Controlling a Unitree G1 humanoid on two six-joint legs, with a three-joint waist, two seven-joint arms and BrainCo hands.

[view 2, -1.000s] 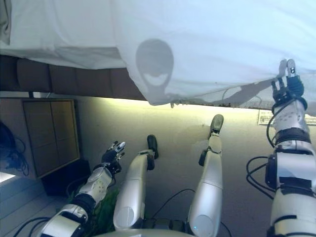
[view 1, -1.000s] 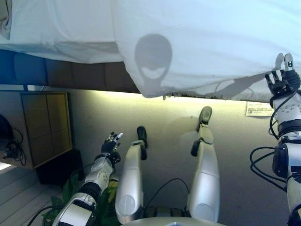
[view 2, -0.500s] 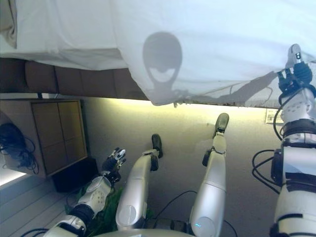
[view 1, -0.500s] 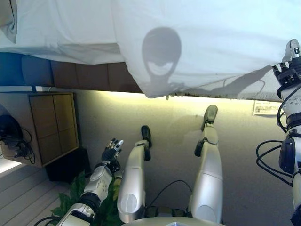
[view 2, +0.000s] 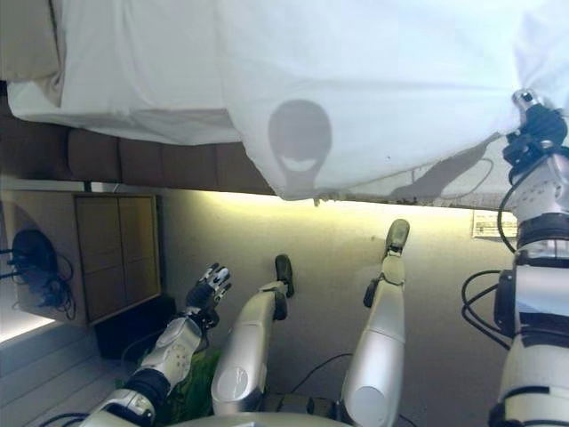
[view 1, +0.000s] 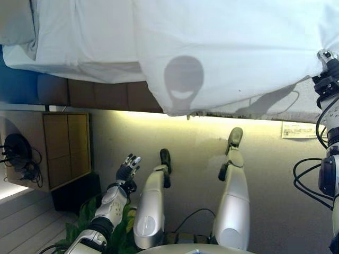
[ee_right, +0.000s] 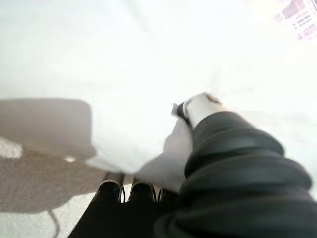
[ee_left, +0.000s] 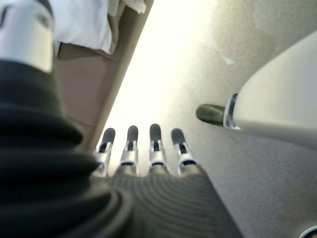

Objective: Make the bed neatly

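Observation:
The bed's white sheet (view 1: 228, 47) hangs over the bed's near edge, down to a loose corner at the middle. My right hand (view 1: 328, 79) is at the sheet's hem at the far right. In the right wrist view the fingers (ee_right: 116, 191) lie under the sheet (ee_right: 99, 59) and the thumb sits on top, pinching it. My left hand (view 1: 127, 170) is low over the floor, apart from the bed, with fingers (ee_left: 143, 148) straight and empty. A second white layer (view 1: 79, 42) lies rumpled to the left.
A pillow (view 1: 18, 24) lies at the bed's far left. The brown bed frame (view 1: 106, 95) shows under the sheet. A wooden cabinet (view 1: 66, 148), a black box (view 1: 77, 193) and a green plant (view 1: 85, 222) stand at the left. A paper (view 1: 299, 130) lies on the floor at the right.
The camera has shifted, showing more of the bed. My right hand has gone from the hem's lower side up into the sheet's edge. My left hand stays low and open.

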